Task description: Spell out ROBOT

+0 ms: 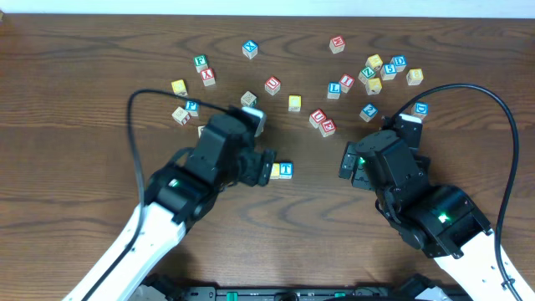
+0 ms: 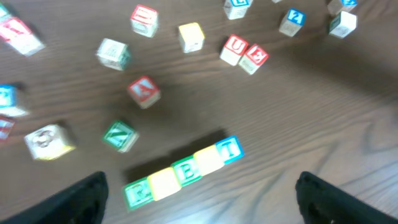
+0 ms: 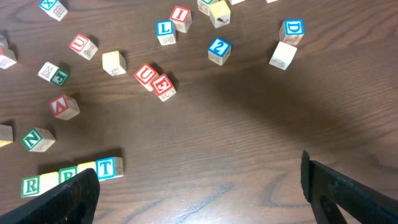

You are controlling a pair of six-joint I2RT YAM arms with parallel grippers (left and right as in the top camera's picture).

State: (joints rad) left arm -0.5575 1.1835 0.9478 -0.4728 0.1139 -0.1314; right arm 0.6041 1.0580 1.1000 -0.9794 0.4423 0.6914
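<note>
Five cubes stand in a touching, slanted row on the wooden table: green R (image 2: 137,193), a yellow cube (image 2: 163,182), green B (image 2: 186,170), a second yellow cube (image 2: 208,159) and blue T (image 2: 231,149). My left gripper (image 2: 200,199) hangs open well above and in front of the row, its dark fingers wide on either side and touching no cube. From overhead the left gripper (image 1: 259,163) hides most of the row; only its yellow cube (image 1: 275,170) and T (image 1: 286,170) show. To the right, my right gripper (image 3: 199,193) is open and empty over bare wood.
A green N cube (image 2: 119,135) and a red A cube (image 2: 143,91) lie just behind the row. Red U (image 2: 235,48) and E (image 2: 253,58) sit further back. Several loose letter cubes are scattered along the far side of the table (image 1: 468,142). Black cables arc beside both arms.
</note>
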